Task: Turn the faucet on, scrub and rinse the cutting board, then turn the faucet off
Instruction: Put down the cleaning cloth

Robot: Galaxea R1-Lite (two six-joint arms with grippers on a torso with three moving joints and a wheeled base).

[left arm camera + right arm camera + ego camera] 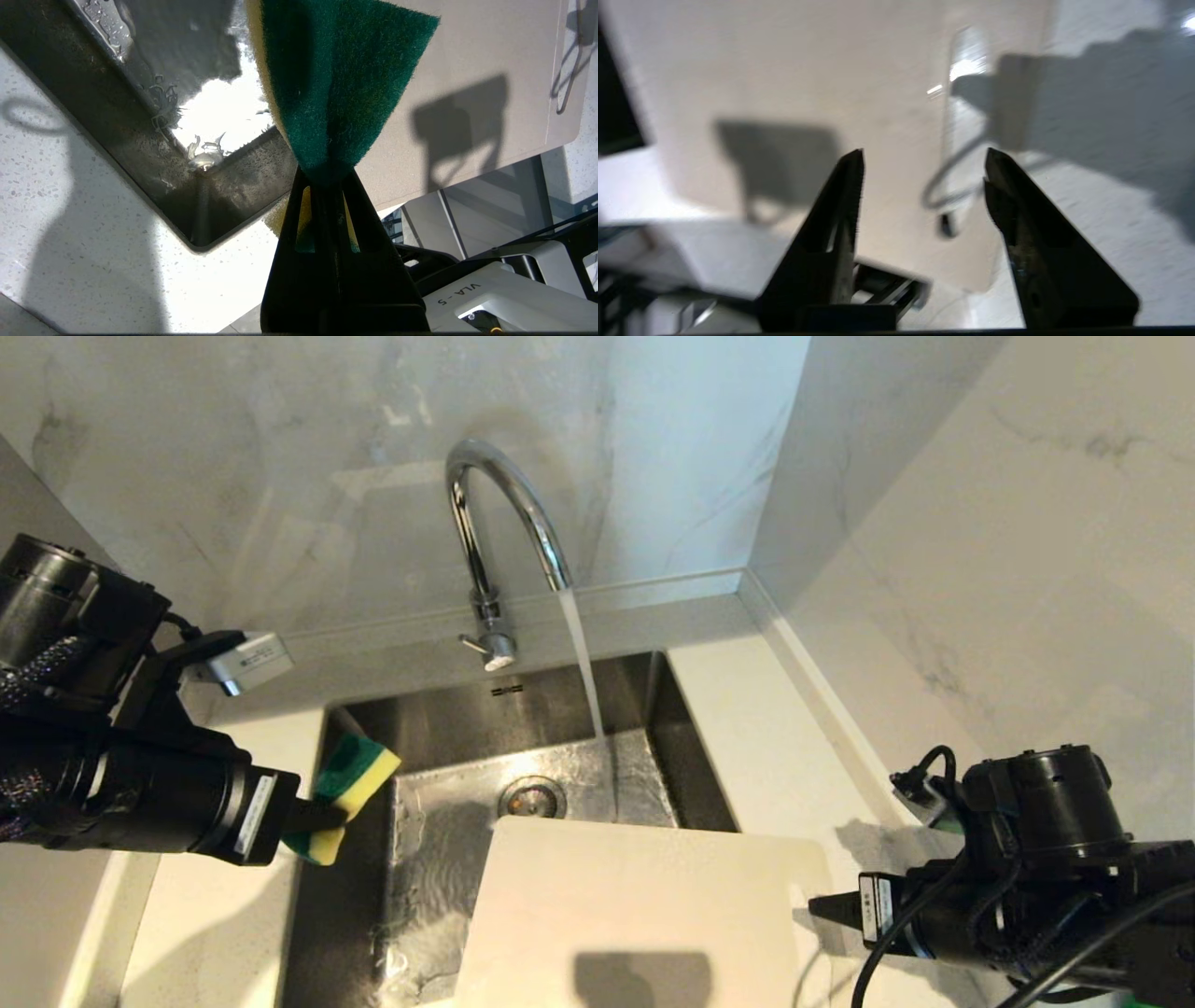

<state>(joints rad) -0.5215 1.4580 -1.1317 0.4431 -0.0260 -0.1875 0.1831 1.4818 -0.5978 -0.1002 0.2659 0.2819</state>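
The chrome faucet (495,523) stands behind the sink (439,728) with water streaming from its spout onto the sink floor. The cream cutting board (635,915) lies across the sink's front right, reaching onto the counter; it also shows in the left wrist view (467,93) and the right wrist view (784,70). My left gripper (317,817) hovers over the sink's left edge, shut on a green-and-yellow sponge (345,793), seen close as the sponge (336,84). My right gripper (924,158) is open and empty, just above the board's right end, at the head view's right side (826,905).
White speckled counter (233,915) flanks the sink on both sides. Marble walls close in behind and on the right (980,569). The drain (532,796) lies in the wet sink floor. Part of my own base (490,294) shows below the counter edge.
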